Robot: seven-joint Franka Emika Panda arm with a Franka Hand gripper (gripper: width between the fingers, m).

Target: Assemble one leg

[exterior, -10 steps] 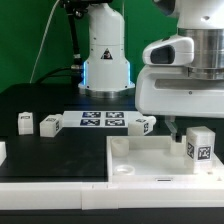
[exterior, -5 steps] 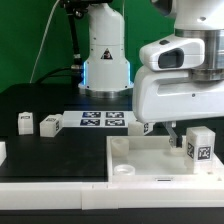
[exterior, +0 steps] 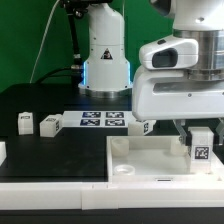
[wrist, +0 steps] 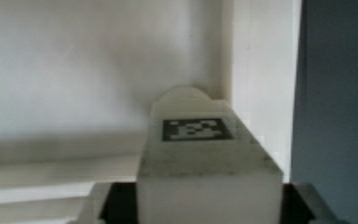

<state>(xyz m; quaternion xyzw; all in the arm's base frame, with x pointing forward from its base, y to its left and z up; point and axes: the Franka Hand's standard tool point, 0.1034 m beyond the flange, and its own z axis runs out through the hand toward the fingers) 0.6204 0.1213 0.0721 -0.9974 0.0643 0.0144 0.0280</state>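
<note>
My gripper [exterior: 202,138] is shut on a white leg [exterior: 201,146] with a square marker tag and holds it upright at the near right corner of the large white top [exterior: 150,158]. In the wrist view the leg [wrist: 201,150] fills the space between the dark fingers [wrist: 110,203], its tag facing the camera, above the white top [wrist: 69,90]. Whether the leg's lower end touches the top is hidden. Three more legs lie on the black table: two at the exterior view's left [exterior: 24,122], [exterior: 50,124] and one behind the gripper [exterior: 143,126].
The marker board [exterior: 100,120] lies on the black table between the loose legs. The robot's white base [exterior: 105,60] stands at the back. A round corner socket [exterior: 122,170] shows at the top's near left corner. A white part edge [exterior: 2,152] is at the far left.
The gripper has closed on the leg and turned a little.
</note>
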